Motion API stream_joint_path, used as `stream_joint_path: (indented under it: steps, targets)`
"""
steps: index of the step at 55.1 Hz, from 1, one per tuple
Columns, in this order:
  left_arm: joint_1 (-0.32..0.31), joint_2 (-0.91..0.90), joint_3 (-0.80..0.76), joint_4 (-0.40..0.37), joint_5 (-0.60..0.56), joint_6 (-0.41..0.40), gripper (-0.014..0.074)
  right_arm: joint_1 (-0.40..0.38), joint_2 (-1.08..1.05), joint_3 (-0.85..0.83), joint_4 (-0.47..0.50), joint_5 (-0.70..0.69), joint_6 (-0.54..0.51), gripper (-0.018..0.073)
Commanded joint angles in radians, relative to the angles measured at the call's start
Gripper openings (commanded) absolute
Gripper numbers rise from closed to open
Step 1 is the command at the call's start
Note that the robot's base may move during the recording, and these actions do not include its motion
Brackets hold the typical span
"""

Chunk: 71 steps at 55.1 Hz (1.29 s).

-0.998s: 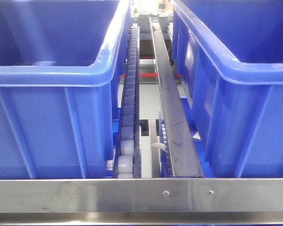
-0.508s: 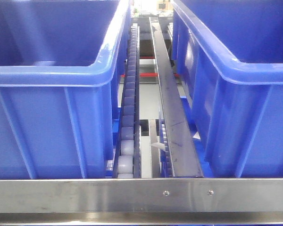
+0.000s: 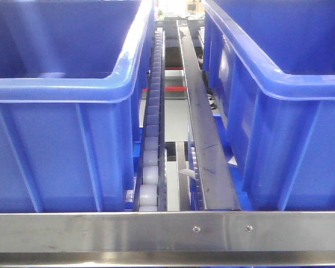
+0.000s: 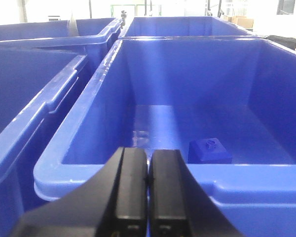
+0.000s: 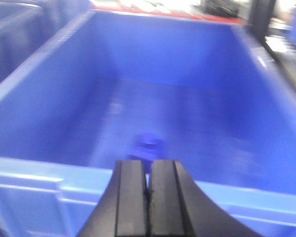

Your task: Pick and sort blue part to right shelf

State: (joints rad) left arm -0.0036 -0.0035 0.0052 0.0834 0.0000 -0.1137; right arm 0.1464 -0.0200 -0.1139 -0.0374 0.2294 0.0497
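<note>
Left wrist-mounted view: the left hand [image 4: 148, 185], closed and empty, hovers at a deep blue plastic bin's [image 4: 138, 180] near rim; a small blue block-shaped part [image 4: 209, 149] lies on its floor, lower centre. The right hand [image 5: 148, 195], likewise closed and empty, faces another bin [image 5: 49, 182] holding a blurred blue part [image 5: 148, 144].

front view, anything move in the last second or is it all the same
Something small moved. The two blue bins, the roller lane between them and the steel front rail sit exactly as before, but a small dark bit of the robot has come into view in the gap beside the right bin.
</note>
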Motion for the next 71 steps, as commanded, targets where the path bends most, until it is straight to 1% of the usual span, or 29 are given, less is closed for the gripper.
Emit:
stream_joint_path:
  steps: [1, 6, 10, 15, 22, 71]
  targets:
    - [0.004, -0.026, 0.03, -0.007, -0.088, 0.0, 0.0136, -0.008, 0.017, 0.032, 0.029, -0.197, -0.025, 0.0058]
    - [0.004, -0.026, 0.03, -0.007, -0.088, 0.0, 0.0136, -0.008, 0.016, 0.093, 0.037, -0.27, -0.025, 0.0058]
    - [0.004, -0.026, 0.03, -0.007, -0.088, 0.0, 0.0136, -0.01, 0.0, 0.138, 0.072, -0.332, -0.025, 0.0058]
    - [0.004, -0.026, 0.03, -0.007, -0.088, 0.0, 0.0136, -0.035, -0.008, 0.136, 0.111, -0.31, -0.025, 0.0058]
    - [0.004, -0.026, 0.03, -0.007, -0.088, 0.0, 0.0136, -0.074, -0.008, 0.136, 0.119, -0.307, -0.024, 0.0058]
    - [0.004, -0.026, 0.03, -0.007, -0.088, 0.0, 0.0136, -0.073, -0.008, 0.136, 0.116, -0.307, -0.024, 0.0058]
